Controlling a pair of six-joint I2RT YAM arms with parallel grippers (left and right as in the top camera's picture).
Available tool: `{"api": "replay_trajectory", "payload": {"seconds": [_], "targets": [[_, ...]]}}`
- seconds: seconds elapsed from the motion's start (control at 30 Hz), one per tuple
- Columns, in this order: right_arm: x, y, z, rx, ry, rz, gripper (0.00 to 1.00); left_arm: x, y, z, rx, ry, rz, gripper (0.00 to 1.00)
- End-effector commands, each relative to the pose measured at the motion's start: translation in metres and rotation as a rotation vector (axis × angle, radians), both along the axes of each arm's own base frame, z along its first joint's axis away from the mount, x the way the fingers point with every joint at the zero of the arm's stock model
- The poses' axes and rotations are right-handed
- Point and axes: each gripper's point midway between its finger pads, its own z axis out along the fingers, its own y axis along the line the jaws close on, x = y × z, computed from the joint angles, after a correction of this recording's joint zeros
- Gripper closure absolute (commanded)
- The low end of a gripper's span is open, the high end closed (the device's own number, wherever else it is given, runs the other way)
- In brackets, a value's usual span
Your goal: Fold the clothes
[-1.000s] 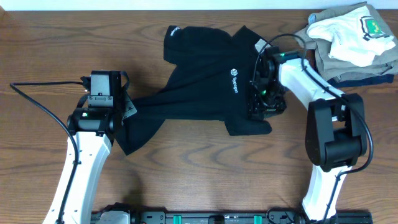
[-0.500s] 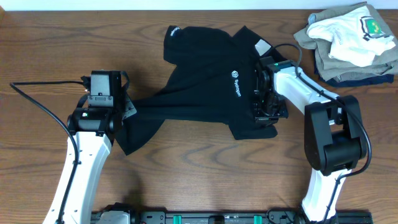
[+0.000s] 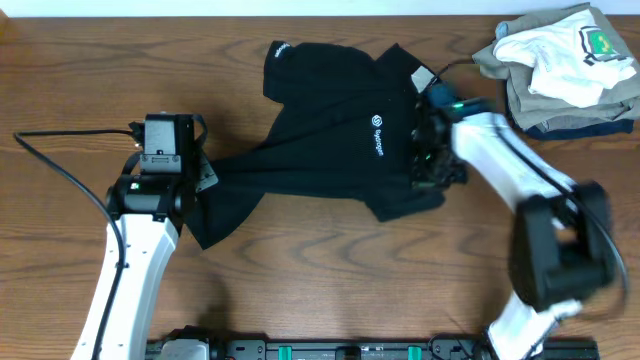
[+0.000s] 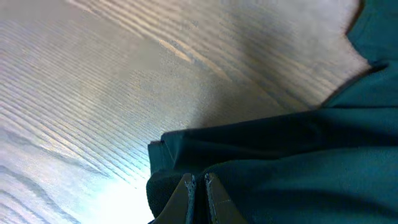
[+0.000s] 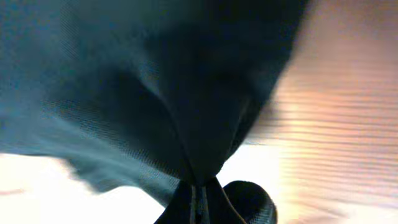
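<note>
The clothes, a black polo shirt (image 3: 330, 140) with a small white chest logo, lie spread and rumpled across the middle of the table. A stretched corner of the shirt runs left to my left gripper (image 3: 200, 185), which is shut on its hem (image 4: 249, 155). My right gripper (image 3: 428, 165) is shut on the shirt's right edge, and in the right wrist view the dark cloth (image 5: 186, 106) hangs bunched from the closed fingertips, lifted off the wood. The white neck label shows near the collar (image 3: 420, 75).
A pile of folded garments (image 3: 560, 100), khaki and navy with a white one with a green crest (image 3: 570, 55) on top, sits at the back right corner, close behind my right arm. Bare wooden table (image 3: 330, 280) lies in front of the shirt.
My right gripper has closed on the shirt's right edge and lifted it slightly; the right arm has swung outward to the right. The left arm has not moved.
</note>
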Motion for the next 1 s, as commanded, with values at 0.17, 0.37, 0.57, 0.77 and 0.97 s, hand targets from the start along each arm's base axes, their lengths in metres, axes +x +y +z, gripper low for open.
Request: {"api": "replay_trajectory", "payload": {"seconds": [0.17, 0.37, 0.57, 0.77, 0.97], "targets": [[0.047, -0.044, 0.183, 0.066, -0.541, -0.062, 0.99, -0.006, 0.013, 0.129, 0.061, -0.362, 0.027, 0.94], [0.031, -0.054, 0.271, 0.068, -0.747, -0.053, 0.99, -0.041, 0.018, 0.195, 0.06, -0.577, 0.051, 0.94], [-0.008, -0.058, 0.336, 0.053, -0.886, -0.028, 0.99, -0.095, 0.016, 0.249, 0.027, -0.783, 0.036, 0.94], [-0.059, -0.069, 0.383, 0.028, -0.995, -0.035, 0.99, -0.149, 0.015, 0.284, 0.007, -0.941, 0.023, 0.94], [-0.103, -0.085, 0.412, -0.038, -1.068, -0.075, 0.99, -0.18, 0.006, 0.301, -0.027, -0.996, -0.032, 0.94]]}}
